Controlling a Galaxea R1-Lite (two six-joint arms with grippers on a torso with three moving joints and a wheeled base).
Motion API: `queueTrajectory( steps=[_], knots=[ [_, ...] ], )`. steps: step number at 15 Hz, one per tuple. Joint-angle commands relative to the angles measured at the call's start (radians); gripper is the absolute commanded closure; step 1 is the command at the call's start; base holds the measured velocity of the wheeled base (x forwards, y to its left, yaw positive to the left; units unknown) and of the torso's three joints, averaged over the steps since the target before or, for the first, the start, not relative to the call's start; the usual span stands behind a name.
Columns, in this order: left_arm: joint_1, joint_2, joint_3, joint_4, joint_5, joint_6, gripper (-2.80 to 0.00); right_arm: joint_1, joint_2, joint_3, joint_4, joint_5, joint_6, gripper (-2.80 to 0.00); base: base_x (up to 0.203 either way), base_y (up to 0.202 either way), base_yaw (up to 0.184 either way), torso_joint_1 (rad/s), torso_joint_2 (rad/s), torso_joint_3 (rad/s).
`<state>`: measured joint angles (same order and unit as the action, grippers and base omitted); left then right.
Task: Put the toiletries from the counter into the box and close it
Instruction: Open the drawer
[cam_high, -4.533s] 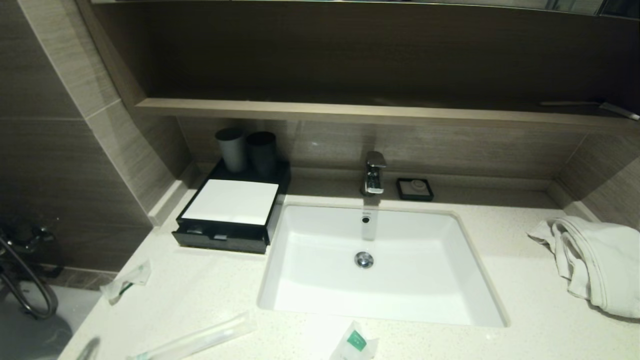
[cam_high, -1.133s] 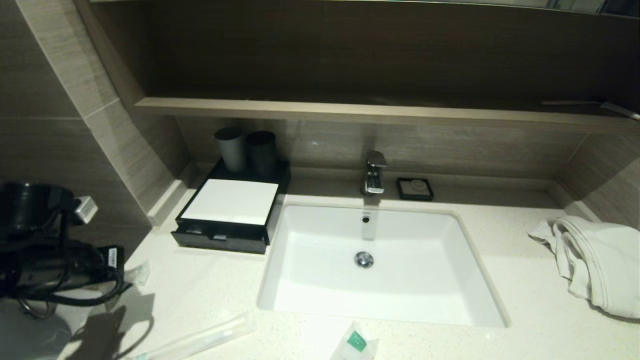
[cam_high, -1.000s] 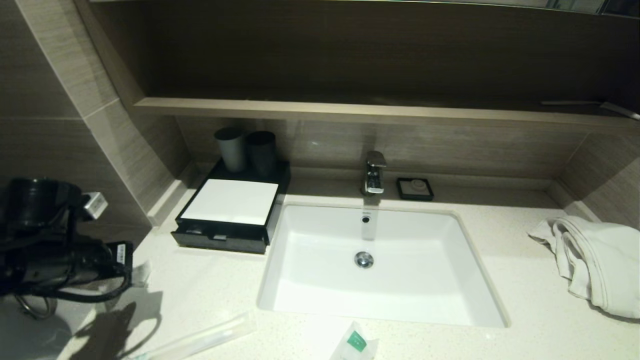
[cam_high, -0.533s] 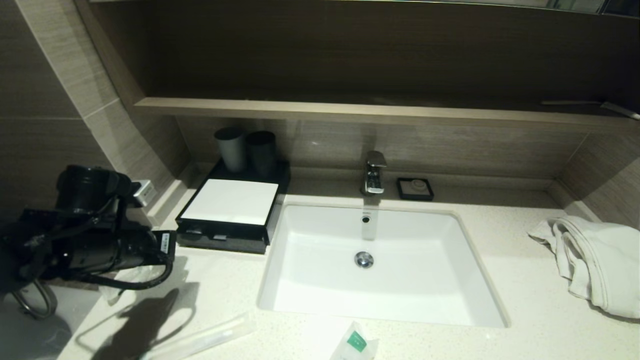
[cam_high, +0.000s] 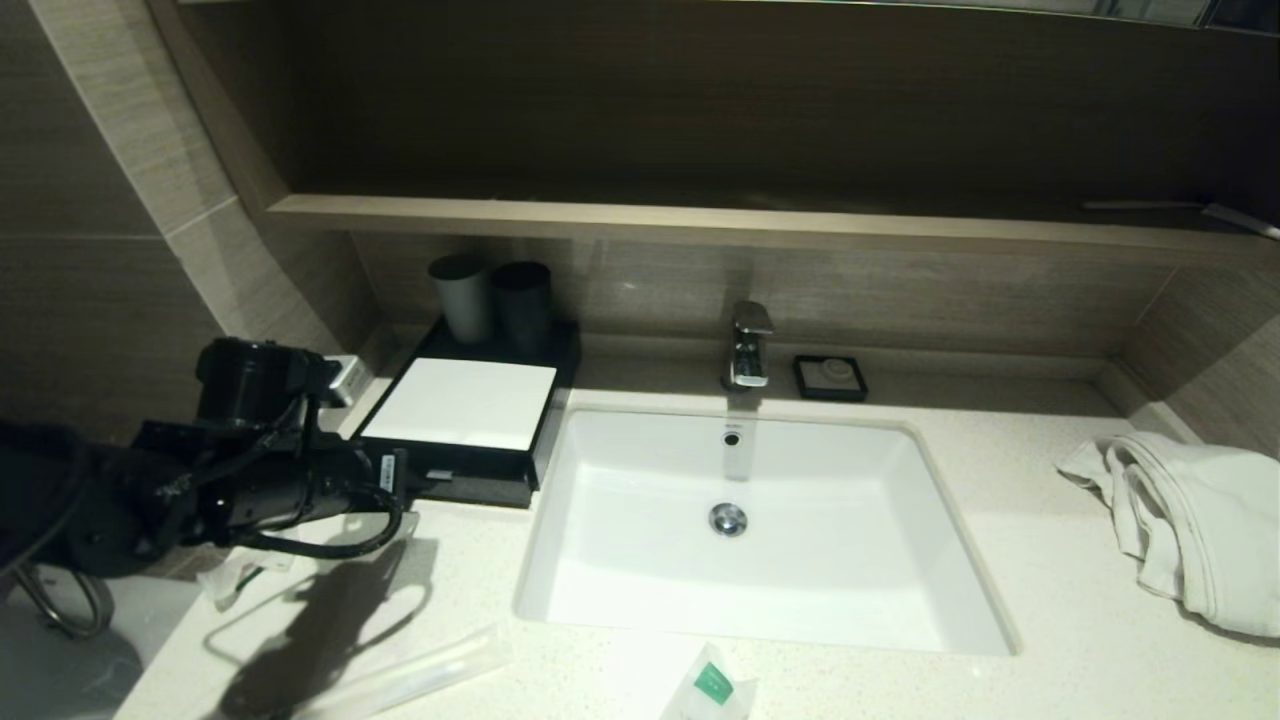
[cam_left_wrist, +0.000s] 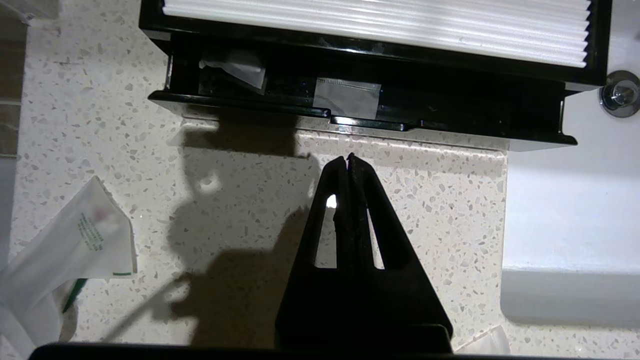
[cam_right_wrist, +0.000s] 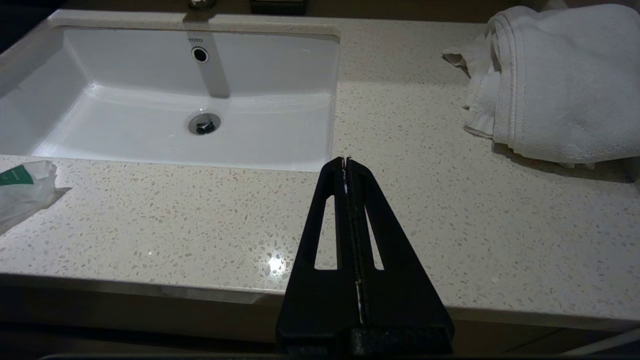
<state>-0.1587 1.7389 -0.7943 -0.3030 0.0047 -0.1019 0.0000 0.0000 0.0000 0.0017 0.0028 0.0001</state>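
Left gripper: fingers pressed together, holding nothing, tips just short of the box's drawer front; in the head view it sits at centre left.
Box: black with a white top panel, left of the sink; drawer pulled out slightly, two small packets visible inside.
Sachet: clear wrap with green print, on the counter at the left edge of the left wrist view, near the arm's shadow.
Toothbrush pack: long, lying along the lower left of the head view.
Green-label packet: bottom centre, in front of the sink.
Right gripper: closed, empty, over the counter at the sink's front corner.
Towel: crumpled, far right.
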Motion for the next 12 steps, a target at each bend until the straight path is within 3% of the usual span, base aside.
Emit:
queueTrajectory(
  steps=[1,7,12],
  knots=[
    [-0.012,0.025,0.002,-0.004,0.000,-0.002,0.00,0.000,0.000,0.000,0.000,0.000,0.000,0.00,0.000,0.000,0.000,0.000,0.00,0.000],
    [-0.019,0.031,0.000,-0.024,0.002,-0.003,0.00,0.000,0.000,0.000,0.000,0.000,0.000,0.00,0.000,0.000,0.000,0.000,0.00,0.000],
    [-0.034,0.055,0.066,-0.162,0.065,-0.009,0.00,0.000,0.000,0.000,0.000,0.000,0.000,0.00,0.000,0.000,0.000,0.000,0.00,0.000]
  ],
)
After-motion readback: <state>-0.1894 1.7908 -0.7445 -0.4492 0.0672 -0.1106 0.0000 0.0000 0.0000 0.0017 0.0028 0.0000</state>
